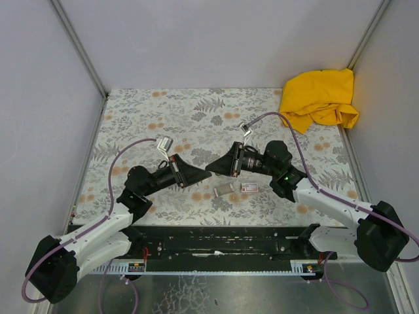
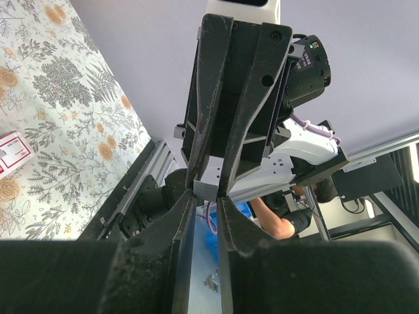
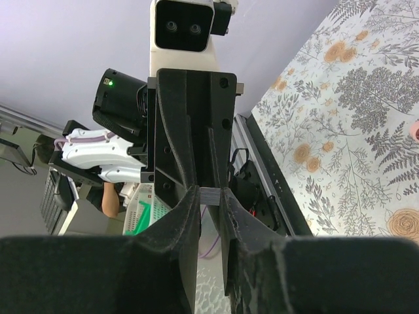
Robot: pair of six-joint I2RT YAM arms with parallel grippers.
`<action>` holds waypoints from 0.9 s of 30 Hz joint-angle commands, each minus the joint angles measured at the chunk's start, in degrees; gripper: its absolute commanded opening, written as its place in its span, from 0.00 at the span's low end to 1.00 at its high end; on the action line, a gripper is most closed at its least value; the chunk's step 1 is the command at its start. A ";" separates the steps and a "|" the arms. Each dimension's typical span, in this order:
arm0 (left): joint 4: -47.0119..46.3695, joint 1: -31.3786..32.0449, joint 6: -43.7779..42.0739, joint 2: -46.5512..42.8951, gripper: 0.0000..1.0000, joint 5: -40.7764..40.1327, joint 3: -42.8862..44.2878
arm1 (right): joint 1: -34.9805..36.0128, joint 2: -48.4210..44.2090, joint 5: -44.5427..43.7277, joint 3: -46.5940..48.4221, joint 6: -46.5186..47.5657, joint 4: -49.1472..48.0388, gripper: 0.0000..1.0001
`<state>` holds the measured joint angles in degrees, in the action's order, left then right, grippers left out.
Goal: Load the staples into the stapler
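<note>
My left gripper (image 1: pixel 206 175) and right gripper (image 1: pixel 211 168) meet tip to tip above the middle of the table. A short grey strip of staples (image 2: pixel 206 190) sits pinched between the fingertips of both, also seen in the right wrist view (image 3: pixel 211 195). In each wrist view the own jaws stand narrow, closed on the strip's ends, with the other gripper's fingers (image 2: pixel 222 118) straight ahead. The cream stapler (image 1: pixel 224 190) lies on the table just below the grippers. The white box with red print (image 1: pixel 249 188) lies to its right and shows at the left edge of the left wrist view (image 2: pixel 10 152).
A crumpled yellow cloth (image 1: pixel 321 98) lies at the back right corner. The floral tabletop (image 1: pixel 196 111) is walled by grey panels on three sides. The black base rail (image 1: pixel 222 242) runs along the near edge.
</note>
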<state>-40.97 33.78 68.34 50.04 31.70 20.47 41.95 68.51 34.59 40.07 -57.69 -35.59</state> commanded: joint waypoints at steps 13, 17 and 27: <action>28.88 0.15 -20.24 -3.14 0.11 2.55 6.24 | -0.35 -8.90 -9.89 3.86 15.63 21.10 0.58; 43.88 0.42 -28.15 -1.13 0.10 -4.27 8.81 | -0.47 -12.19 -18.95 4.22 22.91 30.12 0.59; 60.99 8.89 -37.80 16.19 0.09 -22.66 18.26 | -0.47 -17.93 -27.48 -0.37 29.19 39.19 0.59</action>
<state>10.33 40.27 36.88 61.71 18.70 33.95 41.67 53.08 11.29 41.17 -31.88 1.10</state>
